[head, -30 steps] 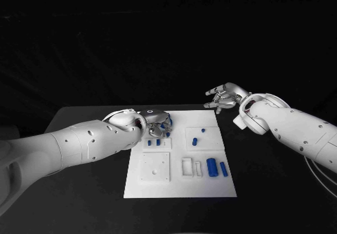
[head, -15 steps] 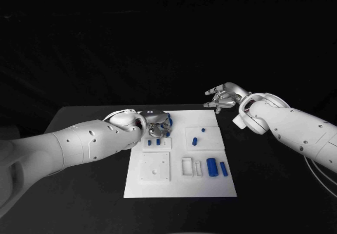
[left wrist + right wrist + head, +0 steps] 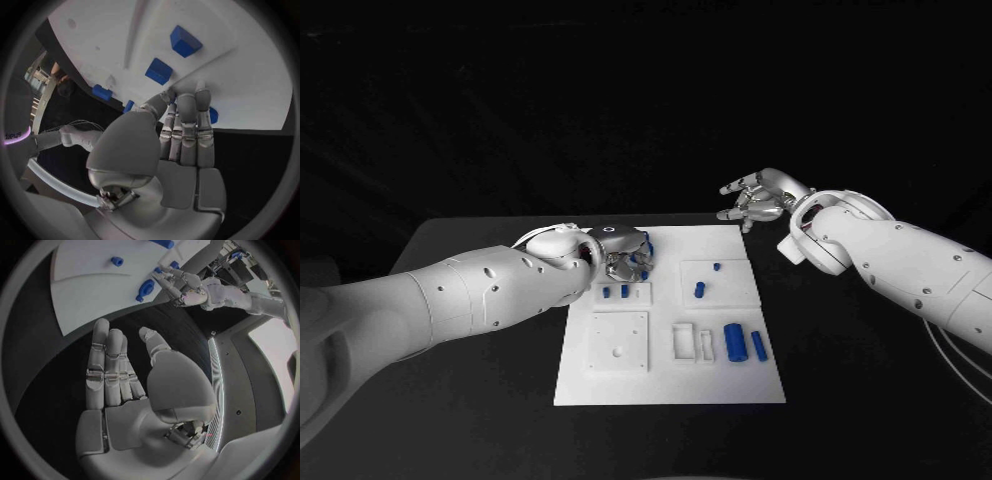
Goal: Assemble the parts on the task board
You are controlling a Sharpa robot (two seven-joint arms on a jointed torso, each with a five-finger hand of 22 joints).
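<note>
Left hand [image 3: 626, 252] – your fingers reach down at the task board's [image 3: 671, 385] far-left corner, grip can't be told | right hand [image 3: 759, 200] – empty, fingers spread, off the board | blue parts [image 3: 744, 343] lie on it

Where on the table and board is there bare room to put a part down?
Bare black table lies left of the task board and right of it, below the right hand. The board's near strip is bare too. It is crowded at the far left corner under the left hand, and round the blue parts.
</note>
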